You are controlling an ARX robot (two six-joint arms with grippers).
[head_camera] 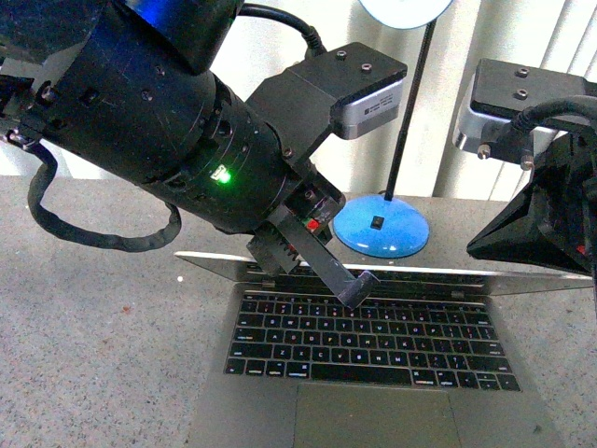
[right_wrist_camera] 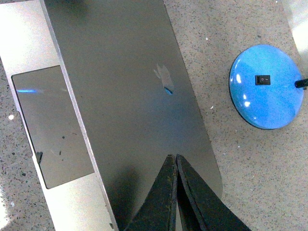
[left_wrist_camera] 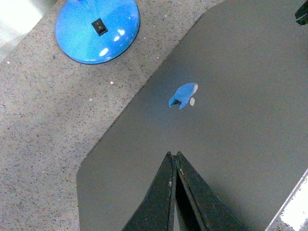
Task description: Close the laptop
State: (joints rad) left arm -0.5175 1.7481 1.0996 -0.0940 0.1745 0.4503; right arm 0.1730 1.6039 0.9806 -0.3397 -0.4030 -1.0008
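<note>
The grey laptop (head_camera: 366,342) lies on the speckled table with its black keys and trackpad facing me. Its lid (head_camera: 527,283) is tilted forward over the keys and shows only as a thin edge. My left gripper (head_camera: 359,288) is shut, its tip over the lid's top edge above the keyboard. From the left wrist, the shut fingertips (left_wrist_camera: 173,155) rest near the outer lid (left_wrist_camera: 236,62), short of the apple logo (left_wrist_camera: 183,96). My right gripper (head_camera: 478,246) is shut at the lid's right end. From the right wrist, its tips (right_wrist_camera: 173,157) lie against the outer lid (right_wrist_camera: 120,67), with the trackpad (right_wrist_camera: 53,125) beyond.
A desk lamp with a round blue base (head_camera: 382,228) stands just behind the laptop, its black stem rising to a white shade. The base also appears in both wrist views (left_wrist_camera: 97,29) (right_wrist_camera: 266,86). Speckled grey tabletop (head_camera: 84,327) surrounds the laptop.
</note>
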